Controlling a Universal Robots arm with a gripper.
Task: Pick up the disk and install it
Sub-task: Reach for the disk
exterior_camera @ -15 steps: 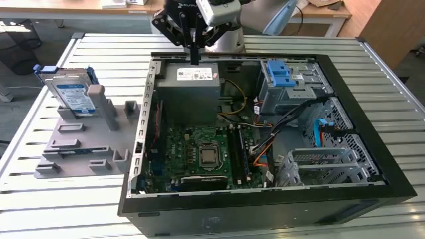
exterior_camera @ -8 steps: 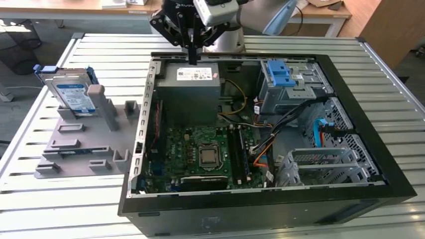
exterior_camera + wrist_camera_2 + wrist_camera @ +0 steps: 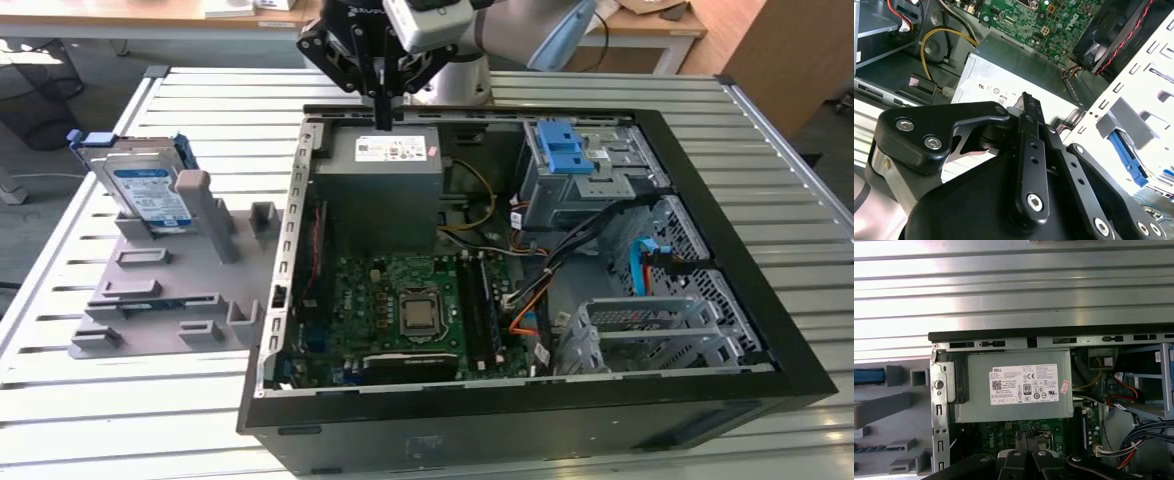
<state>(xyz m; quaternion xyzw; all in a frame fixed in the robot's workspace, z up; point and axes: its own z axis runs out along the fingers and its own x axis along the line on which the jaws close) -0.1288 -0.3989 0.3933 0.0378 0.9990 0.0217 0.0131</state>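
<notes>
Slatted table [image 3: 200, 100], disk [image 3: 144, 195] standing upright

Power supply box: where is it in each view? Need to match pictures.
Exterior view: power supply box at the open case's far end, toward the exterior view's left.
First wrist view: the box sits between the case's wall and the green motherboard.
Second wrist view: the box lies just past the gripper, which hides part of its sticker.
Shared landmark: the motherboard bordering it.

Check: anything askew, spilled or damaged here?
Nothing stands out. The silver blue-railed hard drive stands on edge in its grey plastic holder; the black gripper hangs shut above the grey metal power-supply box.
</notes>
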